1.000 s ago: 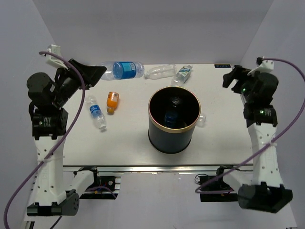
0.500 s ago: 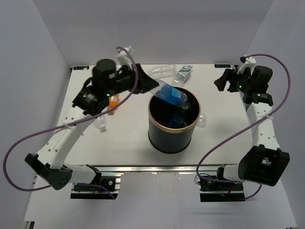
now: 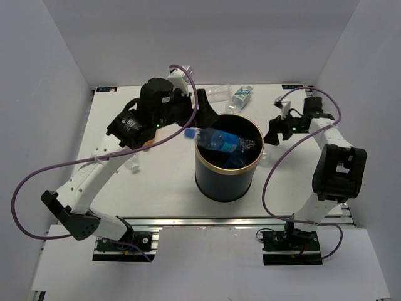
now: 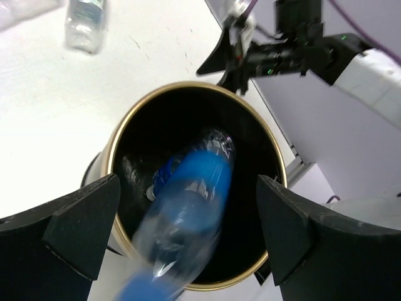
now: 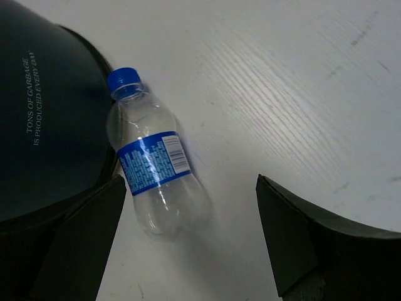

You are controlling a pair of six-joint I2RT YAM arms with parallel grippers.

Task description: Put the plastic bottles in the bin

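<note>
Mouth of the bin [image 3: 229,170] directly beneath the left gripper [image 4: 188,188]. Hangs above it with fingers spread wide, gripping nothing. Between and below those fingers, a blue-labelled bottle [image 3: 219,142], blurred in the wrist view, tilted across the opening with its capped end over the rim. Right gripper [image 5: 191,182] likewise wide open and empty, low over the table [image 5: 282,75]. Just ahead of its fingers, a small clear bottle [image 5: 153,166] with blue cap and label, flat on the table right beside the bin's dark wall.
</note>
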